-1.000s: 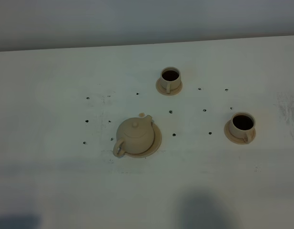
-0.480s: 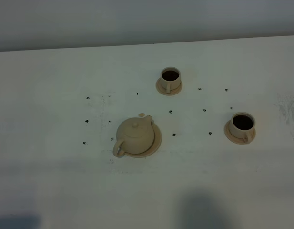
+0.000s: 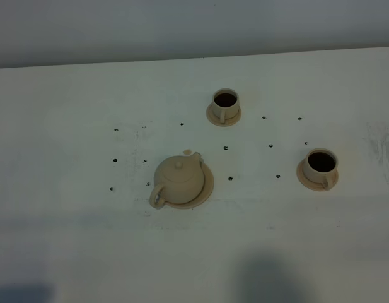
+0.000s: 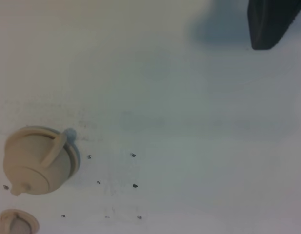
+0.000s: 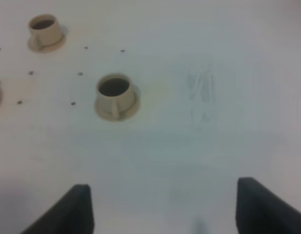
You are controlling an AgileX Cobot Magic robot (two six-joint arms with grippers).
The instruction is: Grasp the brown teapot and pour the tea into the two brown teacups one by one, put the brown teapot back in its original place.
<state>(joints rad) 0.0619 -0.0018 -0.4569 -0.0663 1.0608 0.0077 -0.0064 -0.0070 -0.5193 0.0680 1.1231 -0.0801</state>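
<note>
- Two grippers, both clear of everything: right gripper (image 5: 162, 207) spread wide above bare desk (image 3: 68, 95); left gripper (image 4: 270, 22) only a single dark finger at the frame edge, spread impossible to judge.
- Brown teapot (image 3: 178, 179) upright on wide saucer disc (image 3: 207, 185), lid on.
- Far teacup (image 3: 225, 102) and right-hand teacup (image 3: 321, 165) on small saucers, dark inside, well apart.

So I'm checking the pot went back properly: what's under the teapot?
The teapot sits on a flat tan saucer, whose rim shows around its right and near sides. The middle of the saucer is covered by the pot, so I can't tell whether anything lies there.
</note>
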